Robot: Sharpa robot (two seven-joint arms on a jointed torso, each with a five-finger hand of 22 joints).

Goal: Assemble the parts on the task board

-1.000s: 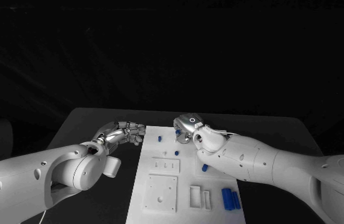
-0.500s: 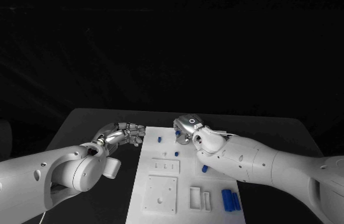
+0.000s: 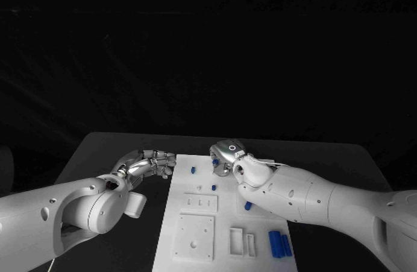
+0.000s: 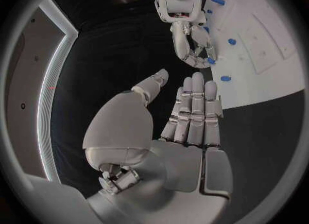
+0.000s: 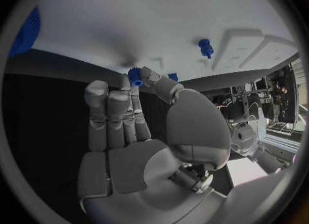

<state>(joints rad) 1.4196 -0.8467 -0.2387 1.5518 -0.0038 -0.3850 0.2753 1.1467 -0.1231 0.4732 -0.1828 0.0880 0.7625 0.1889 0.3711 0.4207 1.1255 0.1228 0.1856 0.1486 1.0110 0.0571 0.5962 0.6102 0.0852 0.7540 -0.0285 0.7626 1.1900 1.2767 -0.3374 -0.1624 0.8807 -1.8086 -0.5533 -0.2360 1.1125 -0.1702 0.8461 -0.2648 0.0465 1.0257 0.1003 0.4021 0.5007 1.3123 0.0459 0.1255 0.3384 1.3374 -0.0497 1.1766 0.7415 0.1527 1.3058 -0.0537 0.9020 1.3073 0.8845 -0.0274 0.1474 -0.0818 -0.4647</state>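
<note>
The white task board lies in the middle of the black table. My right hand hovers over the board's far end and pinches a small blue part between thumb and a fingertip, just above the board surface. That pinched part also shows in the left wrist view, under the right hand. My left hand is beside the board's far left corner, off the board; its fingers lie straight and together, thumb apart, holding nothing.
Small blue pegs stand on the board: one near the far left edge, one mid-board, one by my right forearm. Two longer blue pieces lie at the near right corner. Raised white blocks occupy the near half.
</note>
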